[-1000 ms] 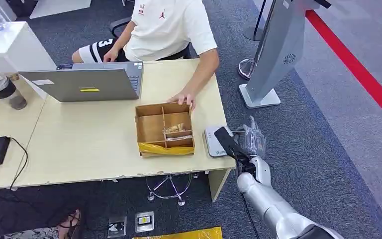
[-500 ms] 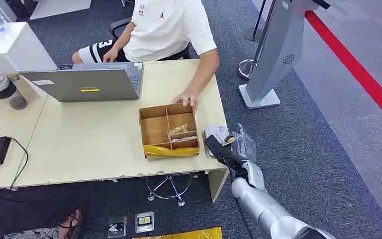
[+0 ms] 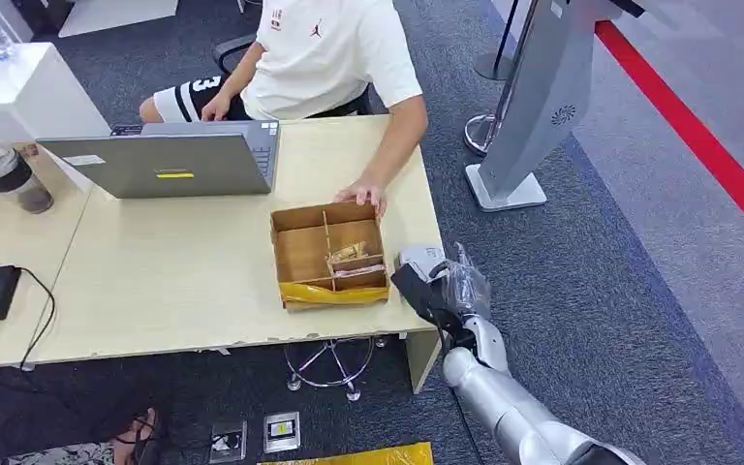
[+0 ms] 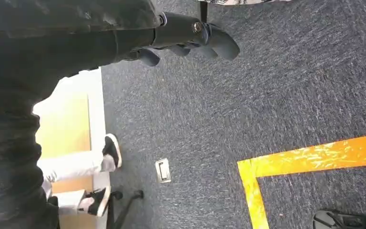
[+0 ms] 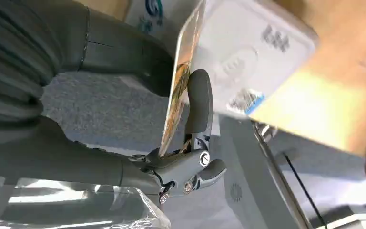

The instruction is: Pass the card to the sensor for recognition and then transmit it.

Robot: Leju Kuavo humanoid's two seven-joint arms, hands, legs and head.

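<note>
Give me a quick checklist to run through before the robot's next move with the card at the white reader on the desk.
1. Card held: ok. The right hand pinches the thin printed card between thumb and fingers.
2. Card at the sensor: ok. The card's edge sits beside the white box-shaped card reader, over the light wooden desk.
3. Card flat on the reader: cannot tell.
4. Handover spot: ok. The person's hand rests at the brown cardboard divided box, apart from the reader.
5. Left hand free: ok. The left hand hangs over the carpet, holding nothing.
</note>
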